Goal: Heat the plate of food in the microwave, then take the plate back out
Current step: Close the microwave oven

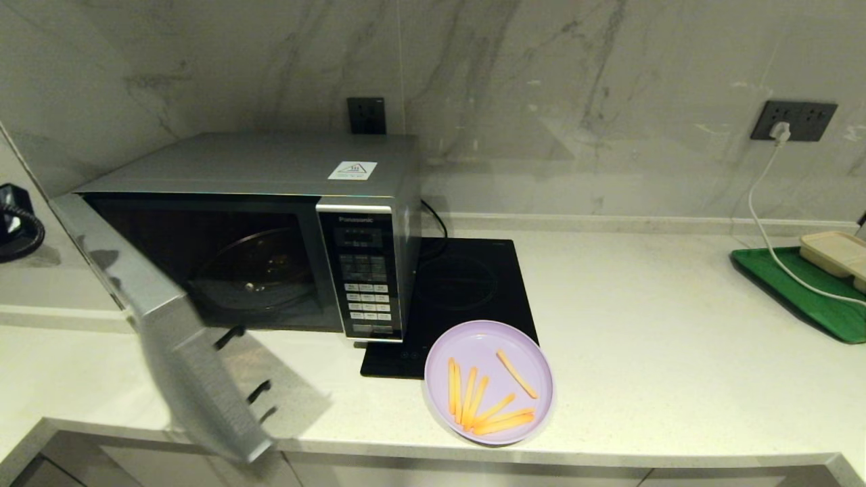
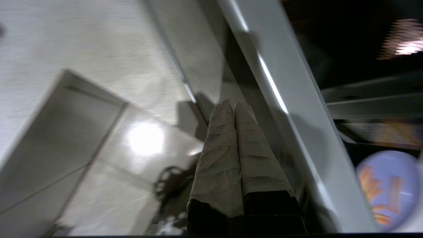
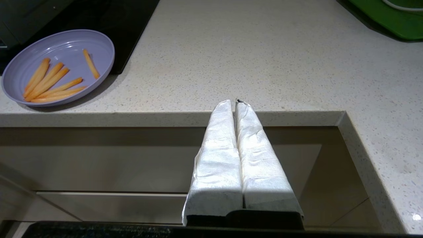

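Note:
The lilac plate of food (image 1: 488, 382) with several fries sits at the counter's front edge, partly on the black hob; it also shows as plate (image 3: 59, 66) and plate (image 2: 388, 188). The silver microwave (image 1: 270, 230) stands to its left with its door (image 1: 162, 331) swung wide open toward me and the glass turntable (image 1: 254, 277) bare inside. My left gripper (image 2: 234, 105) is shut and empty, close beside the open door's outer face, hidden from the head view. My right gripper (image 3: 234, 103) is shut and empty, above and just before the counter's front edge, right of the plate.
A black induction hob (image 1: 463, 291) lies between microwave and plate. A green tray (image 1: 805, 291) with a beige container (image 1: 835, 253) sits far right, crossed by a white cable (image 1: 764, 223). The open door overhangs the counter edge. Cabinet fronts (image 3: 132, 165) lie below.

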### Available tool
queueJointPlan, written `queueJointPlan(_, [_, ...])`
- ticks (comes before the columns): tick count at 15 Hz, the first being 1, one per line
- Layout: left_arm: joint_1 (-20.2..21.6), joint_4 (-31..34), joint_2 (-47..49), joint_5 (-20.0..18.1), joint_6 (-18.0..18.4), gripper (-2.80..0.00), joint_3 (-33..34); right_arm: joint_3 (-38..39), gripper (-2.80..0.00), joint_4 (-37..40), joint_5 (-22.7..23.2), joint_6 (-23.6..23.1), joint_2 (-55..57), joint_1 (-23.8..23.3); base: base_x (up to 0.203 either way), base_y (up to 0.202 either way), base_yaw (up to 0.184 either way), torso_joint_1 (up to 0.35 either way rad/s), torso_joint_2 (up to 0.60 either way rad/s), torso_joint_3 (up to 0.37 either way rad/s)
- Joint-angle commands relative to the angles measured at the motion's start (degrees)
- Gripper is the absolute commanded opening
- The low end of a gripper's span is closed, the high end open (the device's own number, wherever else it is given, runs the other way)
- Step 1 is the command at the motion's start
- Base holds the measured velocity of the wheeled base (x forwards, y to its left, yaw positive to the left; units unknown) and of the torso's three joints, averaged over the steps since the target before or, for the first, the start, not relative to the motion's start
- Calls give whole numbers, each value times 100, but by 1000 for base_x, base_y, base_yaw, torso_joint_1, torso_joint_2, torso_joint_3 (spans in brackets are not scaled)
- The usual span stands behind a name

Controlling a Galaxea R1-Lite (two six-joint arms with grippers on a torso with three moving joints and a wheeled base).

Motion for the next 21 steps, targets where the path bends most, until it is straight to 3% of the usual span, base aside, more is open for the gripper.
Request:
queueJointPlan(1, [-427, 53, -51, -353, -387, -280, -555, 1, -280, 4, 1, 2, 2, 4, 0, 0, 0, 0, 0, 0])
queueJointPlan(3, [-498, 84, -84, -743, -476, -280, -851, 1, -280, 4, 1, 2, 2, 4, 0, 0, 0, 0, 0, 0])
queueJointPlan(5, [-514, 342, -96, -824, -496, -280, -739, 1, -280, 4, 1, 2, 2, 4, 0, 0, 0, 0, 0, 0])
queueJointPlan(8, [-918, 577, -284, -1075, -496, -280, -649, 1, -280, 4, 1, 2, 2, 1, 0, 0, 0, 0, 0, 0])
queueJointPlan(11, [-1511, 1135, -538, -1472, -475, -280, 52, 1, -280, 4, 1, 2, 2, 4, 0, 0, 0, 0, 0, 0])
queueJointPlan(12, [-1667, 1235, -518, -1391, -477, -280, 302, 1, -280, 4, 1, 2, 2, 4, 0, 0, 0, 0, 0, 0])
queueJointPlan(15, [-1829, 1288, -470, -251, -467, -280, 345, 1, -280, 4, 1, 2, 2, 1, 0, 0, 0, 0, 0, 0])
queueJointPlan(16, [-1753, 1258, -416, -77, -449, -280, 338, 1, -280, 4, 1, 2, 2, 4, 0, 0, 0, 0, 0, 0])
queueJointPlan(21, [-1825, 1079, -230, -127, -506, -280, -14, 1, -280, 4, 1, 2, 2, 4, 0, 0, 0, 0, 0, 0])
